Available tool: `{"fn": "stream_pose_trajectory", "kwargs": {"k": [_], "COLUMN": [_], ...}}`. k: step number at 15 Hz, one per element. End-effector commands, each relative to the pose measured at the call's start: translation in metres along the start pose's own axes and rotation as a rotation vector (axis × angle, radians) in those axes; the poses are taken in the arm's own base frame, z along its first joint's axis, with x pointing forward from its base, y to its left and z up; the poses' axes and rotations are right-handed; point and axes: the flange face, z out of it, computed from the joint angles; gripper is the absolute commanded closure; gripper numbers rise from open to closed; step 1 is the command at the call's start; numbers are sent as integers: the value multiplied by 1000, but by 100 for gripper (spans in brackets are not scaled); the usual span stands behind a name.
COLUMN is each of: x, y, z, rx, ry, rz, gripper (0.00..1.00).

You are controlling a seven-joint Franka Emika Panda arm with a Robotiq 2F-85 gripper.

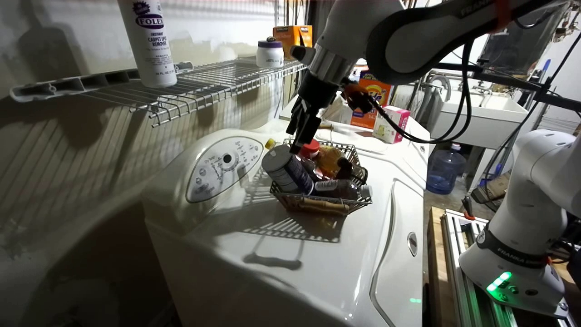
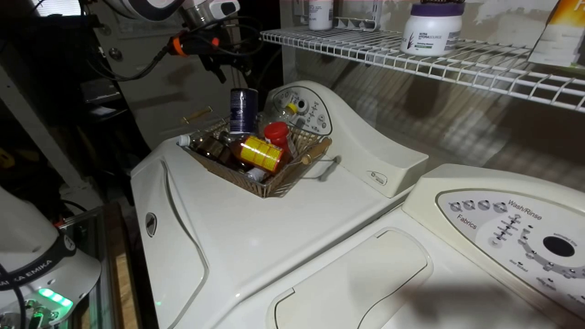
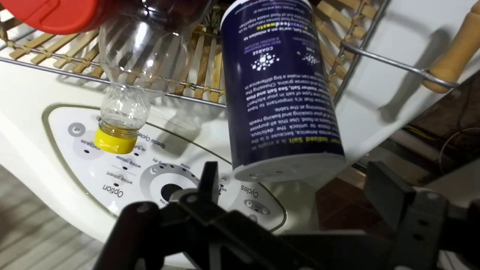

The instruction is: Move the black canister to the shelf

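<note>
The black canister shows as a dark navy cylinder with printed text and pale ends. It stands tilted among bottles in the small basket in both exterior views and fills the middle of the wrist view. My gripper is open and empty, pointing down close above the canister's pale end. In the wrist view the gripper has its fingers wide apart, with that end appearing between the tips; the remaining gap is hard to judge. The white wire shelf is on the wall, also in an exterior view.
The basket has wooden handles and holds a red-lidded jar, a yellow-capped bottle and other bottles. On the shelf are a white spray bottle, a purple-lidded jar and an orange box. A control panel rises beside the basket.
</note>
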Motion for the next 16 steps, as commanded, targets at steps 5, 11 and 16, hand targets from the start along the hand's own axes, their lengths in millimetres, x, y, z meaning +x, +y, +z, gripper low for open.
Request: {"fn": "stream_pose_trajectory", "kwargs": {"k": [5, 11, 16], "x": [-3, -7, -6], "y": [6, 8, 10], "z": [35, 46, 56], "rx": [106, 143, 149], "ry": [3, 11, 35], "rz": [-31, -58, -55], "gripper": [0, 0, 0]}}
